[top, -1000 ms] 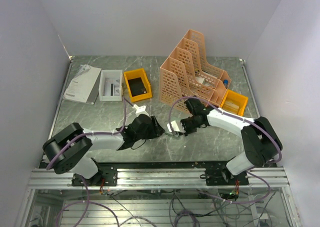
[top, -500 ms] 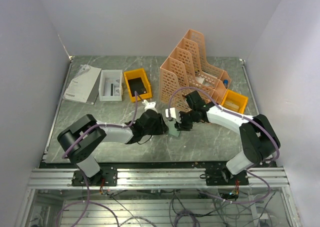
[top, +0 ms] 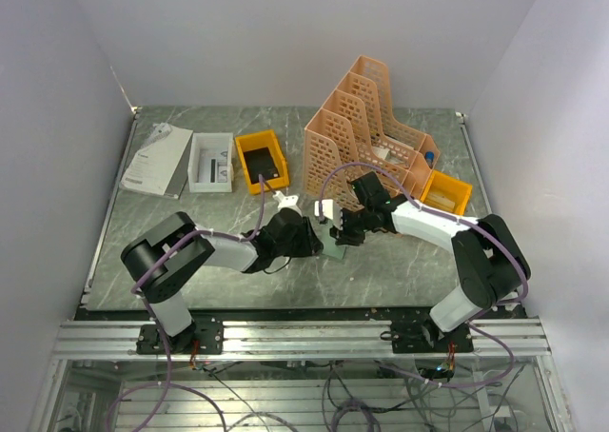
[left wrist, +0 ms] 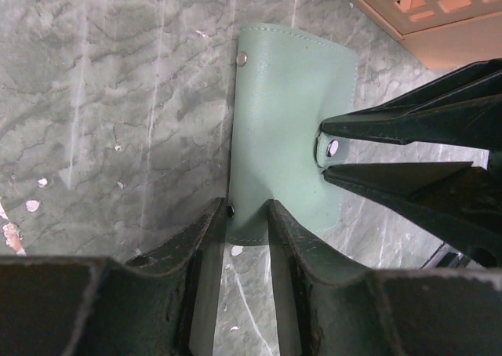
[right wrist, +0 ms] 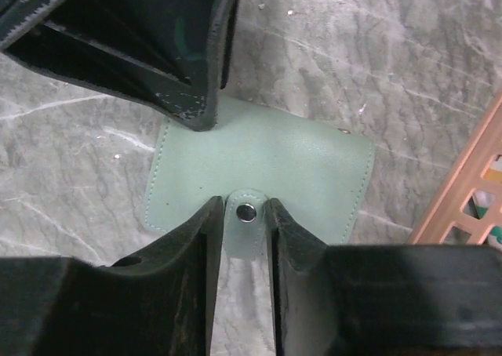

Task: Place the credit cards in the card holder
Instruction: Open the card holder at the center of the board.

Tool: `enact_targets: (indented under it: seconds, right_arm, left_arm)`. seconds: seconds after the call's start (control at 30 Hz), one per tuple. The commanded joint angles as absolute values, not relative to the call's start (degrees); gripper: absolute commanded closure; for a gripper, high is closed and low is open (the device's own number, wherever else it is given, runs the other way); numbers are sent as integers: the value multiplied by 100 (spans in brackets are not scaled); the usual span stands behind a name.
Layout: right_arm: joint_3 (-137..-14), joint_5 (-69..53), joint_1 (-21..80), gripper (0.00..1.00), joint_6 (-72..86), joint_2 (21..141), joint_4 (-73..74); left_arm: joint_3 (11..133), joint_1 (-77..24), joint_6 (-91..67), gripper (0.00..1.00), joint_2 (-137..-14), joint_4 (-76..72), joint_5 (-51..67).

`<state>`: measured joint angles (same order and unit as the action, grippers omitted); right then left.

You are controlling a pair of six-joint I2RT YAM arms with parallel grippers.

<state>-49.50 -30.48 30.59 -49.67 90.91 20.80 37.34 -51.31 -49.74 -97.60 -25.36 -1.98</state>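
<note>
1. Grey-green marbled bench [top: 209, 287], pale walls on three sides. Entries run left to right.
2. Far left: white papers [top: 157, 161], a white box [top: 211, 162] just beside them, then a yellow bin [top: 262, 161] with something dark inside.
3. Left tool [left wrist: 247, 208]: reaches in toward mid-bench. Jaws stand apart, not clenched. Its tips sit over one short edge of the card holder, one of them at a corner stud. Whether they press down on it I cannot tell.
4. Card holder [left wrist: 286, 97]: pale grey-green, folded shut, flat on the bench at the middle, between the two tools and near the corner of the rack.
5. Right tool [right wrist: 245, 201]: comes in from the opposite side. Jaws are drawn in on the holder's small snap tab; the tab fills the gap and touches both fingers.
6. Far right of centre: peach lattice file rack [top: 362, 137], upright.
7. Right: second yellow bin [top: 445, 194], just beside the rack.
</note>
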Motion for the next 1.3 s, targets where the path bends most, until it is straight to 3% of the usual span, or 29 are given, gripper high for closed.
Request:
enact_targets:
  seconds: [0.0, 0.2, 0.43, 0.57, 0.63, 0.73, 0.87, 1.07, 1.27]
  right_arm:
    - [-4829, -2509, 2995, 78, -4922, 9259, 2004]
    - [-4732, -2087, 2914, 99, -4916, 9090, 1933]
    - [-4755, -2461, 2859, 100, -4874, 8883, 1978]
    - [-4732, -2665, 2850, 58, -4639, 8822, 1894]
    - [-4743, -2687, 2693, 52, -4595, 8866, 1872]
    - [-4829, -2654, 2655, 50, -4546, 9076, 1929]
    - [-4894, -2770, 2654, 51, -4586, 9294, 2082]
    - [-4967, -2944, 2670, 60, -4935, 9482, 2422]
    - [-5133, -3051, 2741, 80, -5307, 9771, 2810]
  left_arm:
    - [3482, -5128, -5068, 62, -9866, -2869, -35]
    - [3320, -5133, -5096, 62, -9783, -2928, -69]
    - [3241, -5125, -5125, 63, -9728, -2968, -128]
    - [3261, -5133, -5031, 62, -9552, -3066, -69]
    - [3329, -5145, -4930, 61, -9433, -3015, -70]
    - [3460, -5154, -4804, 60, -9363, -3009, -28]
    - [3738, -5149, -4702, 56, -9601, -2958, 33]
    - [3973, -5150, -4703, 56, -10054, -3303, 108]
    - [4242, -5142, -4649, 58, -10316, -3089, 34]
